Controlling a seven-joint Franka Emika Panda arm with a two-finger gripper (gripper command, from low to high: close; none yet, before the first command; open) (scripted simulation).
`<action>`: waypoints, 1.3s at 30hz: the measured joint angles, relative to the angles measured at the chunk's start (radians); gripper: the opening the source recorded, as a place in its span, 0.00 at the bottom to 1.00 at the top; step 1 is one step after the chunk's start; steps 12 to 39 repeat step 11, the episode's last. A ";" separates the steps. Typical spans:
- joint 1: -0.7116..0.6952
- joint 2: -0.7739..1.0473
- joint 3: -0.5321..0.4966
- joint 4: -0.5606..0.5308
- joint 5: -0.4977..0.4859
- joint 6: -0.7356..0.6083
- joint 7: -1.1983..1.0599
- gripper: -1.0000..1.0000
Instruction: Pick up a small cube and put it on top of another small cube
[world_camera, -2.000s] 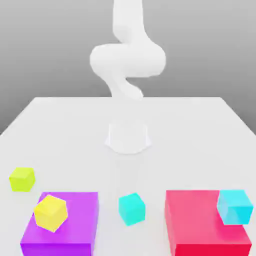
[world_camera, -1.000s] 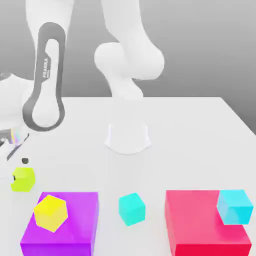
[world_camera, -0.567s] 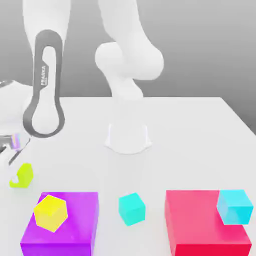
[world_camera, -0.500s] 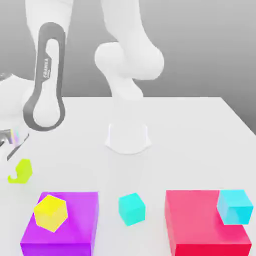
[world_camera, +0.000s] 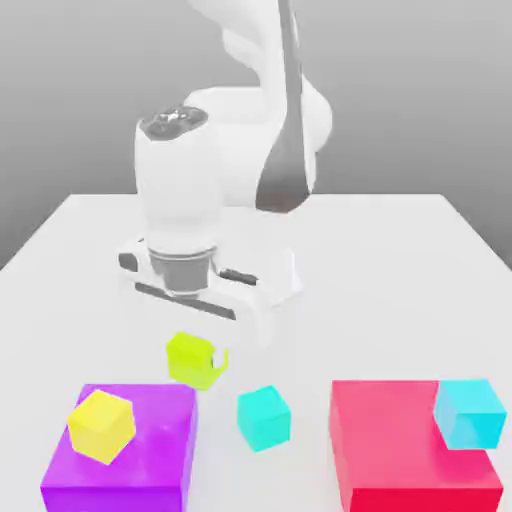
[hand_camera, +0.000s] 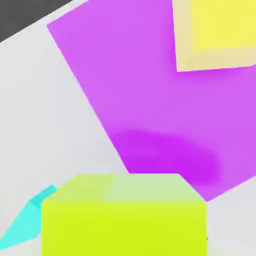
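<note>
The small lime yellow-green cube (world_camera: 193, 358) hangs off the table, just past the far right corner of the purple block (world_camera: 150, 455). My gripper (world_camera: 196, 352) is shut on it, under the white hand. In the hand view the lime cube (hand_camera: 124, 217) sits close to the camera, with the purple block (hand_camera: 145, 100) beyond it. A small cyan cube (world_camera: 264, 417) rests on the table between the purple and red blocks, a little to the exterior view's right of the held cube.
A purer yellow cube (world_camera: 101, 425) lies on the purple block; the hand view also catches this yellow cube (hand_camera: 220, 30). A bigger cyan cube (world_camera: 470, 412) sits on the red block (world_camera: 400, 455). The arm's white base (world_camera: 270, 275) stands mid-table.
The arm has swung from the exterior view's left edge toward the middle, carrying the lime cube up off the table to the purple block's far right corner.
</note>
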 joint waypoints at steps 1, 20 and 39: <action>0.018 0.006 0.018 -0.004 -0.014 0.011 -0.014 0.00; 0.032 0.201 0.040 -0.004 -0.030 0.207 -0.027 1.00; 0.032 0.201 0.040 -0.004 -0.030 0.207 -0.027 1.00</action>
